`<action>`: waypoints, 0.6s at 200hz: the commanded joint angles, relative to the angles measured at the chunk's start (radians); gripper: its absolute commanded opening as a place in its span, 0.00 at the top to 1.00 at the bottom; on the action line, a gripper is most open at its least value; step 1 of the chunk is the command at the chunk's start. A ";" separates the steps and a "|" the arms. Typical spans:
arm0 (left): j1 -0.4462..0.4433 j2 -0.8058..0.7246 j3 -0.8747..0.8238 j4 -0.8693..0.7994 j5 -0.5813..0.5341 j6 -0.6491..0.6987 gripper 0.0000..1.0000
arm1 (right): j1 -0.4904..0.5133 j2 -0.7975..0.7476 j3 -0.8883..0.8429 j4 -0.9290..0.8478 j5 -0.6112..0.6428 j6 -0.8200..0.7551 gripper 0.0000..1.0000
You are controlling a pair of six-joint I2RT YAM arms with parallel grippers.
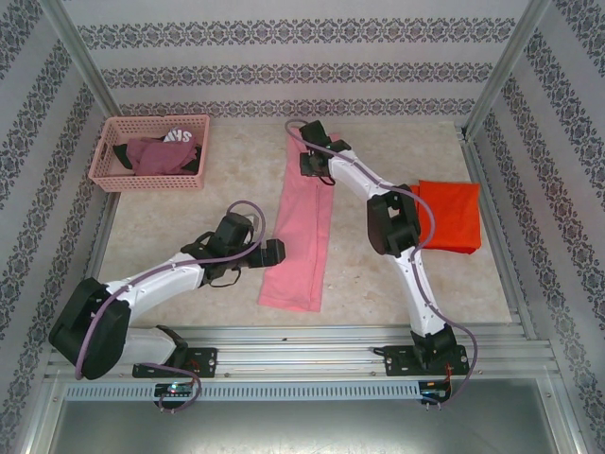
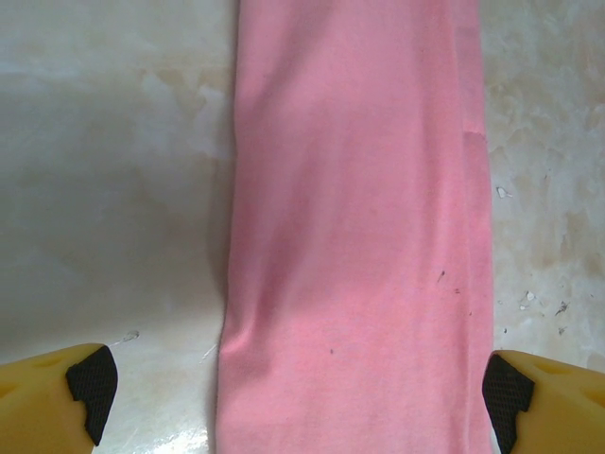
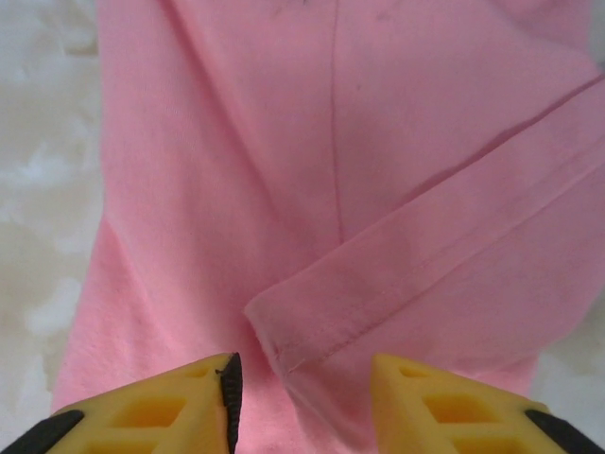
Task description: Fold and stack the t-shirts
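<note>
Pink t-shirt [image 1: 301,227] in a long strip, right hand [image 3: 302,380] astride its hem

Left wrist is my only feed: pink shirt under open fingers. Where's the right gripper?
Observer: The right gripper is over the far end of the pink shirt, which lies as one long strip.
Operator: Gripping it?
Observer: Not clamped. In the right wrist view its jaws stand apart around a folded hem corner.
</note>
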 commanded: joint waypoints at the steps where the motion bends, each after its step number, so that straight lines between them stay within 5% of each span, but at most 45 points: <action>1: 0.014 -0.020 -0.013 -0.035 -0.025 0.030 0.00 | -0.002 0.023 0.064 -0.058 0.013 -0.042 0.63; 120: 0.030 -0.016 -0.013 -0.030 -0.017 0.038 0.00 | -0.018 0.085 0.134 -0.099 -0.057 -0.057 0.76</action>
